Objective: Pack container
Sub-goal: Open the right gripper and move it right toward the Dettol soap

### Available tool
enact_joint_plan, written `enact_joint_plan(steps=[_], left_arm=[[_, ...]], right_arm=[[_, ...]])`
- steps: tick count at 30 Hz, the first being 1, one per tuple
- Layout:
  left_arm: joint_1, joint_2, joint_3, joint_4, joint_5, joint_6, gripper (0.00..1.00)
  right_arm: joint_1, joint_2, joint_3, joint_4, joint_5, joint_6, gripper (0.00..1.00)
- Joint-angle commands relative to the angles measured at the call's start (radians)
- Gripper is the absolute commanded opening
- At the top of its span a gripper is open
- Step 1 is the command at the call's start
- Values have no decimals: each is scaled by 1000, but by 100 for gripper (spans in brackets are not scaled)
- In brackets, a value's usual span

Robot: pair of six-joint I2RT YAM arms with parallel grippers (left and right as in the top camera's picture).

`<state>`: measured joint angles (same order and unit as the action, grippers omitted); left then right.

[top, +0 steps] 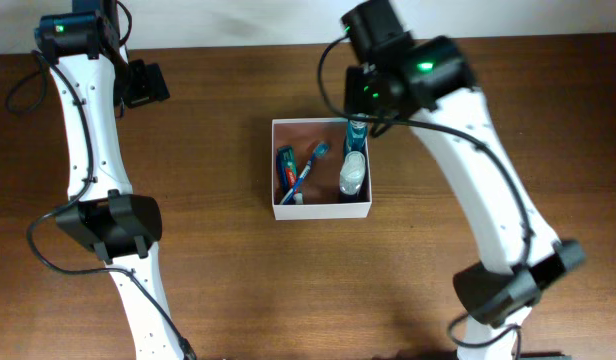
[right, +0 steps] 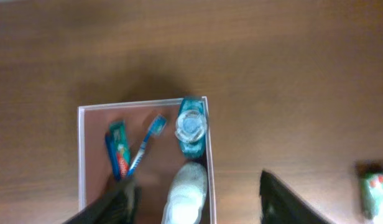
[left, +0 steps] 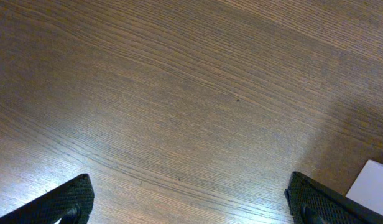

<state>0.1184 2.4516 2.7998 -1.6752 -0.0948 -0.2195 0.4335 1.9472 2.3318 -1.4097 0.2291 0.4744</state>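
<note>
The container (top: pixel 323 211) is sitting mid bench (top: pixel 218 90), room lying open round all four edges. The right gripper (right: pixel 194 193) is hanging above its far right corner, jaws parted, empty. The left gripper (left: pixel 188 190) is gaping wide, empty, well apart.

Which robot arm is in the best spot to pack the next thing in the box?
Right, probably. The right gripper hangs over the container, and a small green item lies on the table close by. The left gripper is open but far off to the side.
</note>
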Motion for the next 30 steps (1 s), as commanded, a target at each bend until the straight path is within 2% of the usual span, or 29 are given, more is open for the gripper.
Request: enact_joint_plan(steps=[1, 8, 12, 15, 18, 25, 30], left_arm=[[2, -38, 16, 2, -7, 12, 99], [2, -38, 16, 2, -7, 12, 99], [3, -38, 16, 2, -7, 12, 99], [2, -38, 16, 2, -8, 12, 99], [2, -38, 16, 2, -7, 12, 99], [4, -38, 16, 2, -7, 12, 100], [4, -38, 16, 2, -7, 12, 99]], right_arm=[[-67, -64, 102, -63, 87, -19, 65], [-277, -120, 148, -279, 80, -78, 75], [-376, -145, 139, -289, -37, -140, 83], [-433, -156, 139, -289, -53, -187, 98], [-510, -168, 139, -289, -49, -257, 98], [-728, -162, 138, -289, -12, -265, 99], [-810, -161, 139, -284, -17, -278, 99]])
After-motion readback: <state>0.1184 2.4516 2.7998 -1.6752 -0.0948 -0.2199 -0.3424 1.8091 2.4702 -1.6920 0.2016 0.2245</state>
